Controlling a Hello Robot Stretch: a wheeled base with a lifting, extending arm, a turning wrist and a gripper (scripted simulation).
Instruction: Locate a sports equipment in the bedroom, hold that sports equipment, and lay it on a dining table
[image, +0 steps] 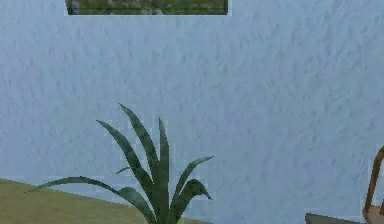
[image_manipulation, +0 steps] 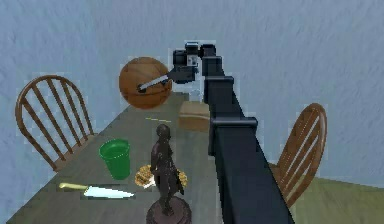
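Note:
An orange basketball (image_manipulation: 135, 72) shows at the far end of a wooden dining table (image_manipulation: 120, 125) in the arm side view. Its lower edge meets the table's far edge, so whether it rests there or hangs free is unclear. My arm reaches out over the table, and the gripper (image_manipulation: 152, 88) lies across the ball's right half, with its thin fingers (image_manipulation: 160, 84) over the ball. I cannot tell whether the gripper holds anything.
On the table stand a green cup (image_manipulation: 115, 158), a dark statue (image_manipulation: 166, 180), a small brown box (image_manipulation: 195, 115) and a knife (image_manipulation: 95, 190). Wooden chairs (image_manipulation: 50, 115) (image_manipulation: 300, 150) flank it. A leafy plant (image: 155, 175) stands before a blue wall (image: 280, 100) in the forward view.

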